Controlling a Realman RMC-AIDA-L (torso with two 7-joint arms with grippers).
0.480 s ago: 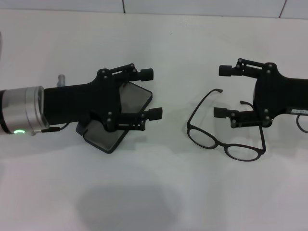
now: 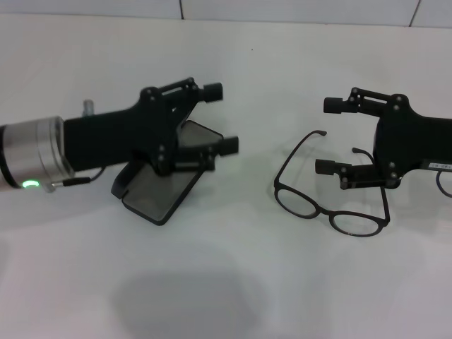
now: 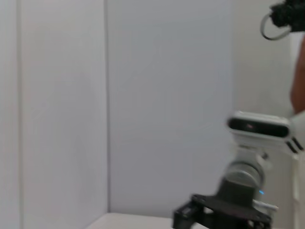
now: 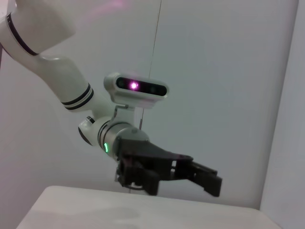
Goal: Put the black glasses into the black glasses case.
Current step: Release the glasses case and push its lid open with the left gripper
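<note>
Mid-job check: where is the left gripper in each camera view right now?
Head view: left gripper, left of centre, jaws open over the black glasses case.
Left wrist view: not in it; the arm at the lower edge is the right gripper.
Right wrist view: left gripper, centre right, above the table.
Shared landmark: the white table.

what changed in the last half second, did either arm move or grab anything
The left gripper tilted, its tips rising a little toward the far side of the table over the open black glasses case; the case has not moved, more of its lining now showing. Its fingers stay open, and whether they touch the case is unclear. The right gripper stayed open beside the black glasses, which lie unmoved on the table.
</note>
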